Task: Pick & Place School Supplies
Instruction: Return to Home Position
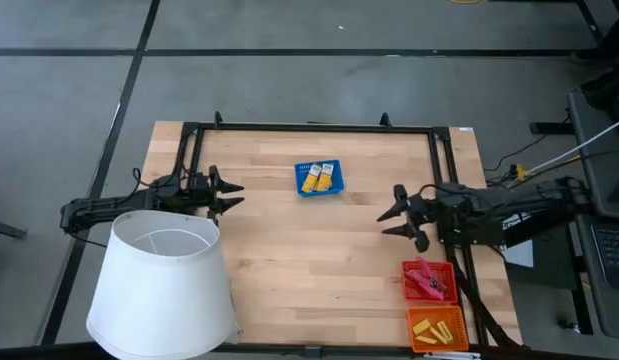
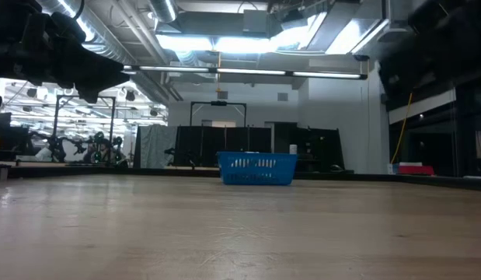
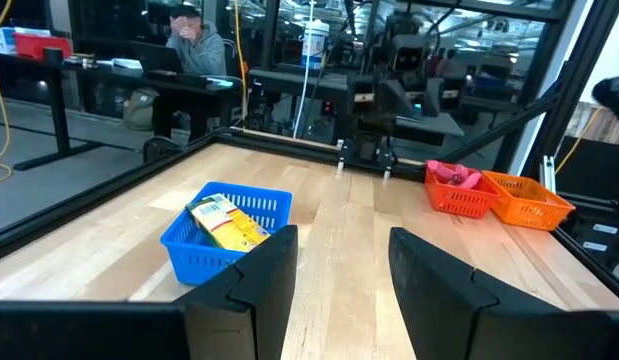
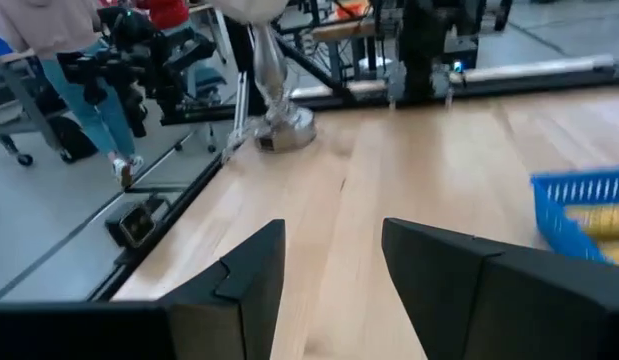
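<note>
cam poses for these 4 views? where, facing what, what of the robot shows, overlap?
High: above the table, looking straight down; both arms, left gripper and right gripper open.
Low: table-top height, level across the table at the blue tray; dark arm parts overhead.
Left wrist: on the left arm, facing the right arm past its own fingers; red tray and orange tray beyond.
Right wrist: on the right arm, facing across toward the left side past its own fingers.
Shared: the blue tray shows in all four.

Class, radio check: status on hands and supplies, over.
Left hand open, empty. Right hand open, empty. Yellow packs in blue tray, red tools in red tray. Lampshade near left hand.
</note>
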You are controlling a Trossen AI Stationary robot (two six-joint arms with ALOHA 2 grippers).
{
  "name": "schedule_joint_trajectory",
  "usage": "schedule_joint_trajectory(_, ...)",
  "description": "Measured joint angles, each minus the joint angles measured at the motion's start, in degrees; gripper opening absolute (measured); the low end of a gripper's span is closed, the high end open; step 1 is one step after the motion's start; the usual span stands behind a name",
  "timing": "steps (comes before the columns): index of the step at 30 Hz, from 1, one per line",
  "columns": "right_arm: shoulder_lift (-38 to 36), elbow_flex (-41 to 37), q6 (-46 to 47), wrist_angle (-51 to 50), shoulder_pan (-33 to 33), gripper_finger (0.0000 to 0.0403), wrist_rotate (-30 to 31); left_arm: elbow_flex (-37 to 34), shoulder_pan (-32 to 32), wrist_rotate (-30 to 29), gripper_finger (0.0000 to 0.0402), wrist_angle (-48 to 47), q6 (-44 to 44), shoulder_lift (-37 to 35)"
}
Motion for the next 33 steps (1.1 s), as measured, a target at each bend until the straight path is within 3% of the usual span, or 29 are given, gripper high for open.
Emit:
schedule_joint_trajectory(5, -9.82, -5.07, 0.1, -2.27, 0.73, 0.0173, 1.27, 0.0, 0.0, 0.0, 0.0157, -0.02, 0.0, 0.0)
schedule_joint_trajectory(15, -26.23, -8.16, -9.86, -13.77, 0.52, 0.0173, 6.2, 0.0, 0.0, 0.0, 0.0157, 0.0, -0.02, 0.0)
schedule_joint_trajectory(23, -29.57, -9.23, -12.93, -11.08, 0.38, 0.0173, 12.15, 0.0, -0.02, 0.03, 0.0157, -0.06, -0.02, 0.0)
schedule_joint_trajectory(33, -31.6, -9.25, -14.32, -11.23, 1.5, 0.0173, 12.02, 0.0, -0.02, 0.03, 0.0157, 0.0, -0.02, 0.0)
